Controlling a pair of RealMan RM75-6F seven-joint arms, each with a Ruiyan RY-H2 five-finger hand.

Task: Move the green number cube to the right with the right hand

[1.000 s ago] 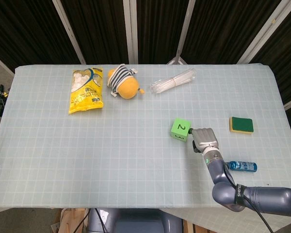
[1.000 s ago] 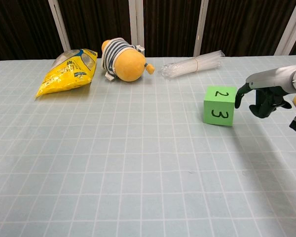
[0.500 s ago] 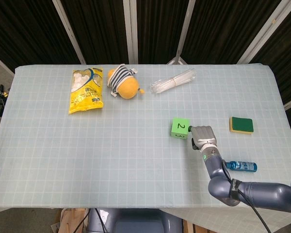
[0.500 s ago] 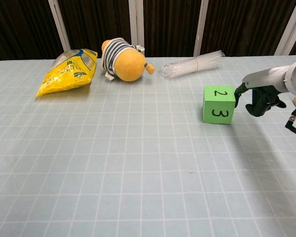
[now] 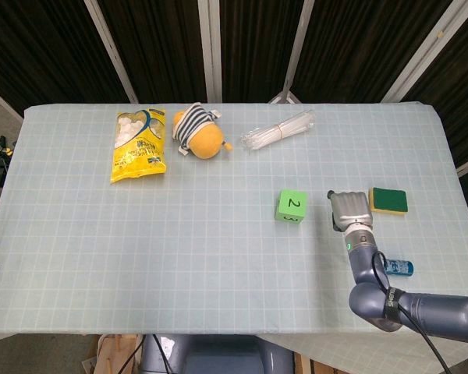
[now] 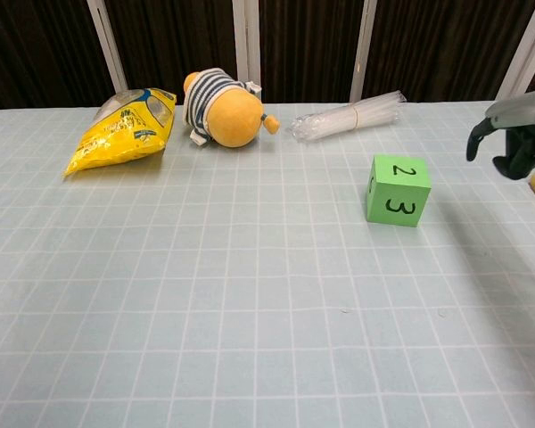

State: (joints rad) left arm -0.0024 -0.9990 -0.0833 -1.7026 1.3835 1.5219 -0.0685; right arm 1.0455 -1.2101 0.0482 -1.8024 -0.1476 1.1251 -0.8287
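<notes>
The right hand (image 5: 349, 210) hovers above the table (image 5: 218, 257), fingers (image 6: 478, 140) curled downward w/ nothing between them, so released from any object. The green number cube (image 5: 292, 206) stands well apart from the fingertips, on their far side away from the sponge (image 5: 388, 199), which lies just beside the hand. The left hand is not in view.

To do the step well, I judge the fingers must reach over the cube and close on two opposite faces, thumb on the near face, w/o tipping it. Lift only a little, then carry it.

Room: between cube and sponge the cloth is free, approx. enough for the cube. The blue bottle (image 5: 398, 268) lies near the forearm, toward the front edge, so the elbow should not swing down. The table's right edge is beyond the sponge; do not go so far.
</notes>
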